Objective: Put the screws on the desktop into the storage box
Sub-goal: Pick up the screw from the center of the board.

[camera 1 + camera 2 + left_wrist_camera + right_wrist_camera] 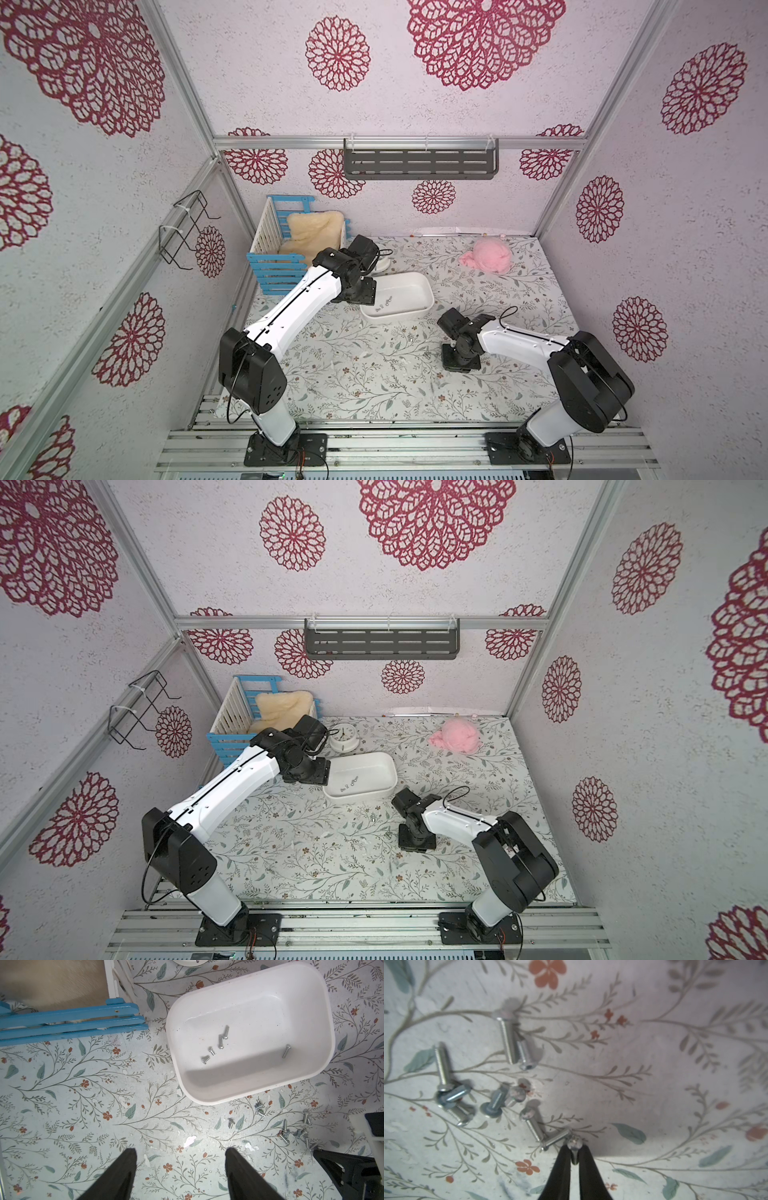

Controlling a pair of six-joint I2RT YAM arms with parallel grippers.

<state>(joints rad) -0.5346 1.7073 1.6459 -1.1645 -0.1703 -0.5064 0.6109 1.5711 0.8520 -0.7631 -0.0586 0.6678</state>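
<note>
The white storage box (218, 1088) stands on the leafy desktop (374, 386) with several screws (220, 1042) lying in it; both top views show it (395, 313) (357, 798). More screws (508, 1043) lie loose on the desktop in front of the box (284, 1126). My right gripper (574, 1148) is down at the edge of that cluster, shut on one screw (574, 1144) whose round head sticks out between the fingertips. My left gripper (180, 1150) hangs open over bare desktop beside the box's left end, with nothing between its fingers.
A blue-and-white slatted crate (282, 253) with a cream fleece stands at the back left, close behind my left arm. A round white clock (344, 737) sits behind the box. A pink fluffy bundle (490, 257) lies at the back right. A grey shelf (419, 164) hangs on the back wall.
</note>
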